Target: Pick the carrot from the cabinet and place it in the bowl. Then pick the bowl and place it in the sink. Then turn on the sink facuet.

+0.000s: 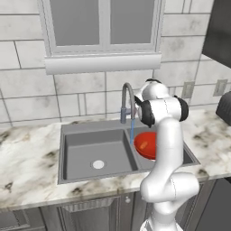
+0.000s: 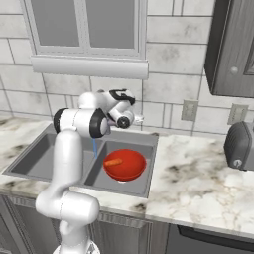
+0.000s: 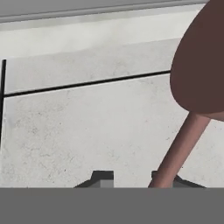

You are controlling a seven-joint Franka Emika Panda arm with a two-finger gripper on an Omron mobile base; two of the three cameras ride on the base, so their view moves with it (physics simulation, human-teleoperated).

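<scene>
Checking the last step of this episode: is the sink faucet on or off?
On. A thin blue stream falls from the faucet spout into the sink, just left of the red bowl holding the carrot.

Lighting: even, bright, diffuse; source cannot be told. Shadows: soft, faint inside the sink basins, darker under the window sill at 12 o'clock. Glare: mild sheen on the bowl. Sharpness: base views slightly soft, pixelated; hand view coarse, close faucet lever large at 3 o'clock.
</scene>
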